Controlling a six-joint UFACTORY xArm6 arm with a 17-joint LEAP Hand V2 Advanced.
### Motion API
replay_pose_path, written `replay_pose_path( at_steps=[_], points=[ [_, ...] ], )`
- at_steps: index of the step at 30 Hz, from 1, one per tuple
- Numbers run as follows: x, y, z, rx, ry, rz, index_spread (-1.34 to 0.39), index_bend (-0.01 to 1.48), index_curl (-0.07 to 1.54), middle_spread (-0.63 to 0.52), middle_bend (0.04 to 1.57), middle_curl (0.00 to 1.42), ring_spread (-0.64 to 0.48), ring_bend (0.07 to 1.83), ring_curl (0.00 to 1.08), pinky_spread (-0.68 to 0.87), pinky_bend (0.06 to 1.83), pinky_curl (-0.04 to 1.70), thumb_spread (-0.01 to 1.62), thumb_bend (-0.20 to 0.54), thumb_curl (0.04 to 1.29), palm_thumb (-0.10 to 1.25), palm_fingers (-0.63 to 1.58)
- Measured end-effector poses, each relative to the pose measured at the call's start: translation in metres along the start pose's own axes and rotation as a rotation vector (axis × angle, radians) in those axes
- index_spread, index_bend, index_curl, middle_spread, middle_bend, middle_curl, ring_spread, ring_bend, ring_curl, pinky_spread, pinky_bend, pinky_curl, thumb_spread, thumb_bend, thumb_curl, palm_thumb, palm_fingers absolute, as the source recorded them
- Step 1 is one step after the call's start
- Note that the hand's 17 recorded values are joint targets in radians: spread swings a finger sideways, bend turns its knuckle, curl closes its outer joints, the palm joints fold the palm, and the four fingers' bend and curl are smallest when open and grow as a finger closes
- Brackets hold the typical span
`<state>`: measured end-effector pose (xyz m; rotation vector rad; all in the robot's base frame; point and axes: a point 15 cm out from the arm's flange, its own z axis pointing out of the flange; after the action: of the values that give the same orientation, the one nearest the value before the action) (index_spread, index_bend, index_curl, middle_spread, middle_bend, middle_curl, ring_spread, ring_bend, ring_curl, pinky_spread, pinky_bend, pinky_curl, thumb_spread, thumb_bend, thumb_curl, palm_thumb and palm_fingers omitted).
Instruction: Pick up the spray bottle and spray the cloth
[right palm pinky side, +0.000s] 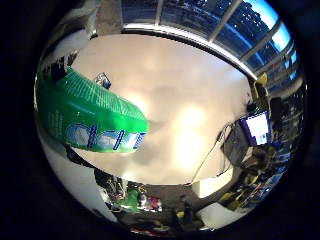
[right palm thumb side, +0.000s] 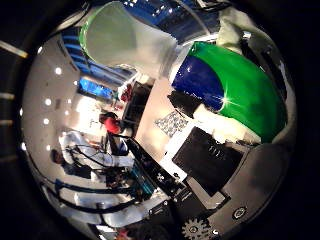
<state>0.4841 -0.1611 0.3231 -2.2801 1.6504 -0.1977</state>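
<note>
The green spray bottle (right palm pinky side: 85, 117) with its blue label lies close against my palm and fills a large part of both views. Its pale whitish-green upper part (right palm thumb side: 125, 40) sticks out past the green body (right palm thumb side: 250, 90). My right hand (right palm thumb side: 210, 160) shows as black and white parts pressed along the bottle's side, fingers curled round it. A small patterned cloth (right palm thumb side: 172, 122) lies on the white table (right palm pinky side: 190, 100) beyond the bottle, apart from it. I cannot see the nozzle or the trigger.
A lit monitor (right palm pinky side: 257, 129) and desk clutter stand past one table edge. Mixed green and red items (right palm pinky side: 135, 200) sit off another edge. Windows (right palm pinky side: 235, 25) run along the far side.
</note>
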Motion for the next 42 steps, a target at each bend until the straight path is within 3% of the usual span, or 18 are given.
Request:
replay_pose_path(
  at_steps=[12,23,42],
  points=[
    [-0.096,-0.044,0.041,-0.101,0.199,-0.225,-0.27,1.05,1.01,-0.14,1.38,0.84,-0.27,1.32,0.95,-0.14,1.05,1.53,0.78,-0.017,0.83,1.07,1.08],
    [-0.131,-0.057,0.052,-0.127,0.245,-0.290,-0.27,1.04,1.02,-0.14,1.38,0.84,-0.27,1.32,0.95,-0.14,1.05,1.53,0.75,-0.017,0.87,1.07,1.08],
    [-0.143,-0.044,0.074,-0.164,0.255,-0.306,-0.28,1.04,1.02,-0.14,1.37,0.84,-0.27,1.32,0.95,-0.14,1.05,1.54,0.73,-0.017,0.89,1.05,1.08]
  ],
)
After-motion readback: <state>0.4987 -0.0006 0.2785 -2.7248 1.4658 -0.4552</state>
